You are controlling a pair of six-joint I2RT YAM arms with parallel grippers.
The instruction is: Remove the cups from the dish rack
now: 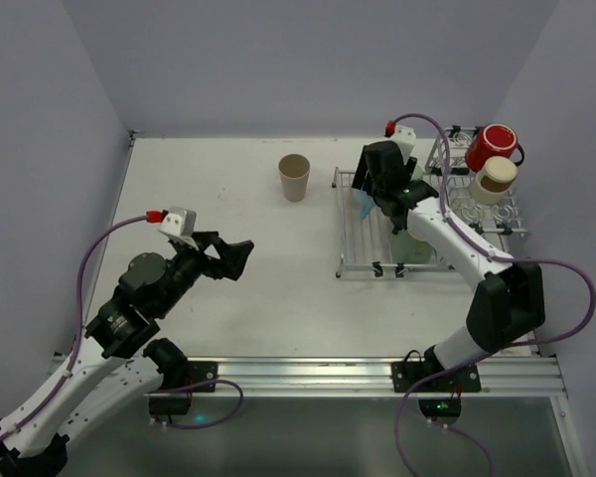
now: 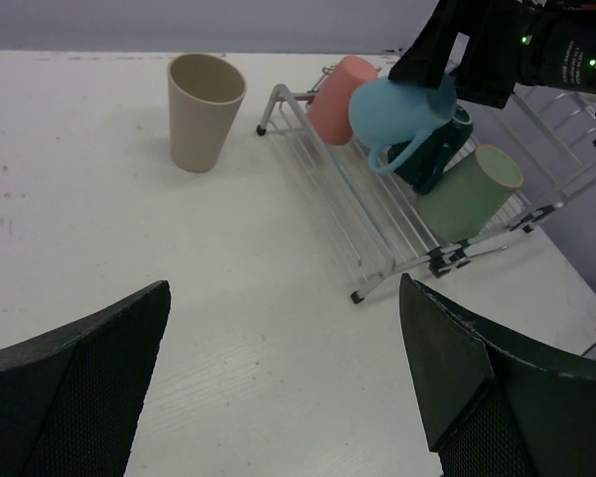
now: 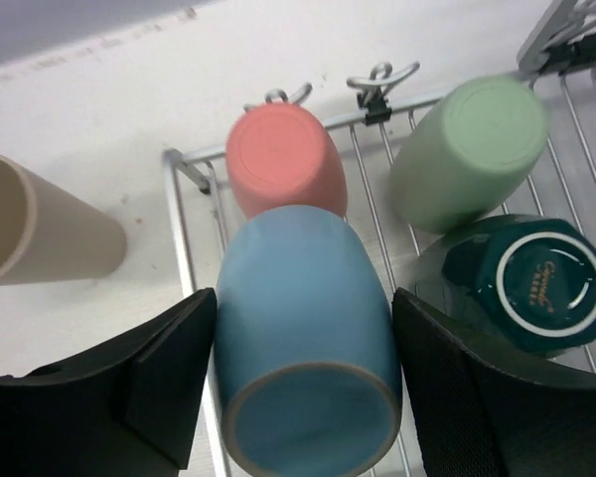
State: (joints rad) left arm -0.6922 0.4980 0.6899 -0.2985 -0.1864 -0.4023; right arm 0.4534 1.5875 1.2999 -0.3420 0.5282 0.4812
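The right tool (image 3: 303,368) was clamped on the light blue mug (image 3: 300,278), held just above the dish rack (image 3: 370,189) beside the pink cup (image 3: 283,164). Next, it needed carrying to the table (image 1: 228,199), near the beige tumbler (image 1: 294,177). The left tool (image 2: 285,298) hung wide open, empty.

The white table (image 1: 228,298) bears two things directly. A silver wire dish rack (image 1: 344,224) stands on small feet at the right side. A beige tumbler (image 1: 294,177) stands upright, mouth up, near the dish rack's far left corner but apart from it. Left of the dish rack the tabletop shows faint marks.
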